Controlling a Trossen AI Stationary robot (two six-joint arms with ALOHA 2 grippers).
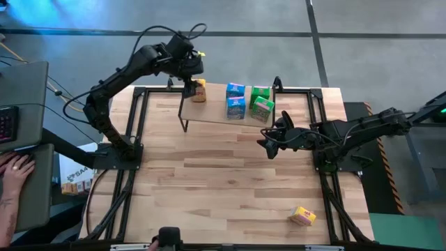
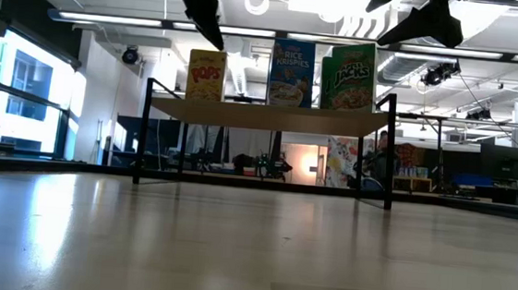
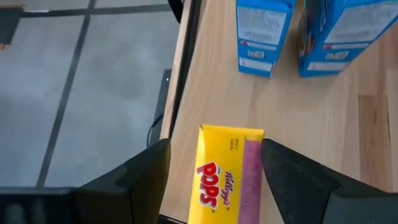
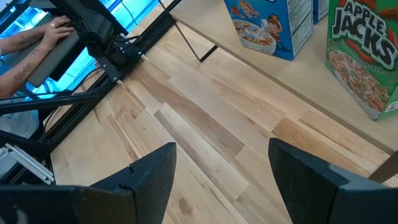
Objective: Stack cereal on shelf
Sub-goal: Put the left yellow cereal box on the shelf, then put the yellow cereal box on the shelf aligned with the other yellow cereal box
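Observation:
The shelf (image 1: 216, 115) stands near the table's far edge on its thin black legs. On its plank stand a yellow Pops box (image 3: 227, 177), two blue boxes (image 1: 235, 100) and two green boxes (image 1: 261, 103), all upright on their bases. My left gripper (image 3: 214, 149) is open just above the yellow box (image 2: 206, 76), one finger to each side of its top, with a gap showing. My right gripper (image 4: 221, 155) is open and empty, hovering over the table in front of the shelf's right end (image 1: 267, 145). A second yellow box (image 1: 303, 216) lies on the table near its right front corner.
Black frame rails (image 1: 132, 132) run along the table's left and right sides. A person's hand (image 1: 14, 171) rests at a desk beyond the left edge. Bare wood lies between the shelf and the table's near edge.

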